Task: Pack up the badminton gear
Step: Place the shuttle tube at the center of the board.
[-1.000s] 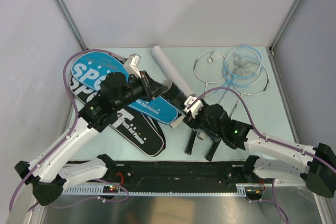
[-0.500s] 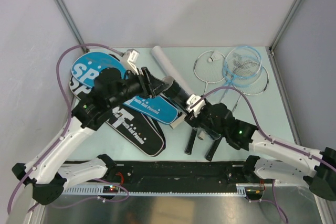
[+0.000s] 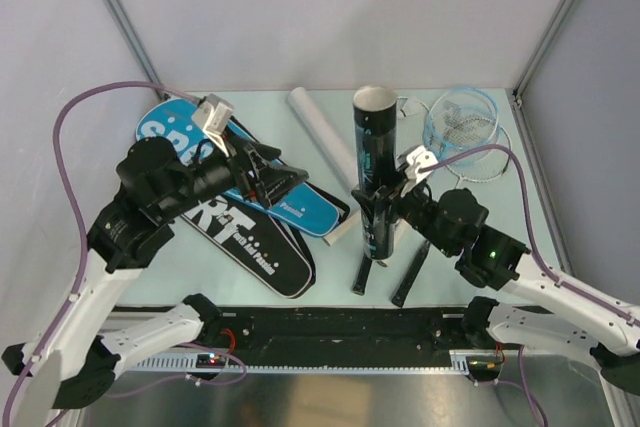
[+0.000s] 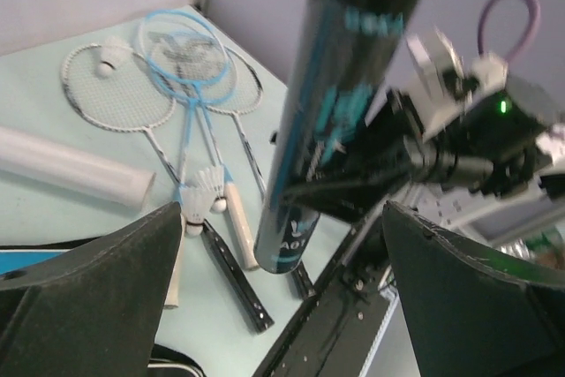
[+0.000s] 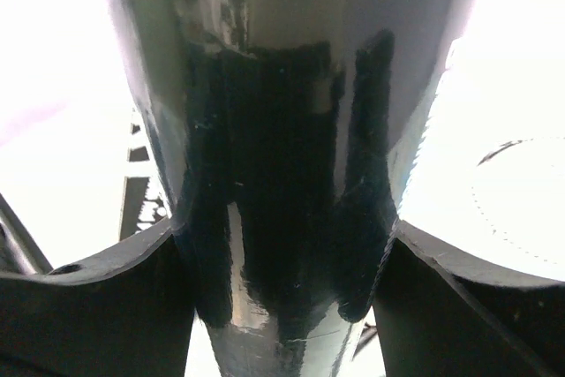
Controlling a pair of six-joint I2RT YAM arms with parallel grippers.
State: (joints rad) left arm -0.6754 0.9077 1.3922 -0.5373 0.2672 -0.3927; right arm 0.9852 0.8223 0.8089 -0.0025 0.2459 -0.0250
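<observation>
The black tube (image 3: 372, 162) stands upright, mouth up, clamped low in your right claw (image 3: 380, 215); hold it plumb. Your left claw (image 3: 278, 169), well beside it, gapes empty: send it for the shuttlecock (image 4: 201, 184), seemingly lying just beyond the tube's foot.

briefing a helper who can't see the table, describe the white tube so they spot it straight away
On the pale green table, look toward the back wall, between the blue SPORT bag and the rackets. The white tube lies flat there; the black tube is held upright in the right gripper.
</observation>
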